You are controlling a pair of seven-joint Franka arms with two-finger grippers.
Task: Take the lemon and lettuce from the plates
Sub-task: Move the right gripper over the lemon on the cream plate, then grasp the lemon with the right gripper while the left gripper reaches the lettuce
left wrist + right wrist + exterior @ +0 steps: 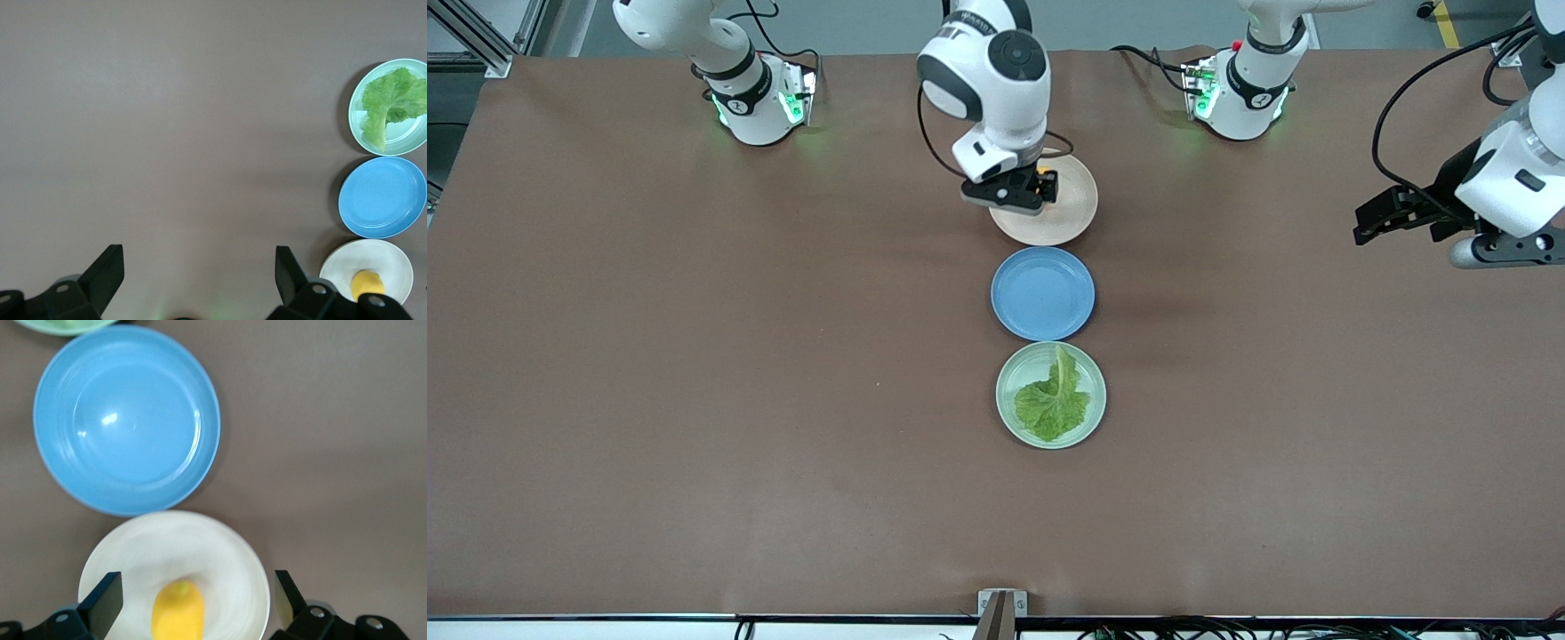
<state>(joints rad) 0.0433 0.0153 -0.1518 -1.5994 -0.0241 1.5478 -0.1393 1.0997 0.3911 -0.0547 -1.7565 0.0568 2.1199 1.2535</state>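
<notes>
The lemon (177, 613) lies on the cream-pink plate (220, 553), the plate nearest the robots' bases. My right gripper (197, 590) is open and hangs well above that plate (1072, 213), one finger on either side of the lemon (1042, 170), apart from it. The lettuce (1054, 400) lies on the pale green plate (1005, 404), the plate nearest the front camera. My left gripper (1383, 218) is open and empty, held above bare table at the left arm's end. Its wrist view shows the lettuce (393, 100), green plate (410, 143) and lemon (367, 283) far off.
An empty blue plate (1042, 293) sits between the cream-pink and green plates, the three in a row down the table's middle. The brown table (694, 356) spreads wide toward both arms' ends.
</notes>
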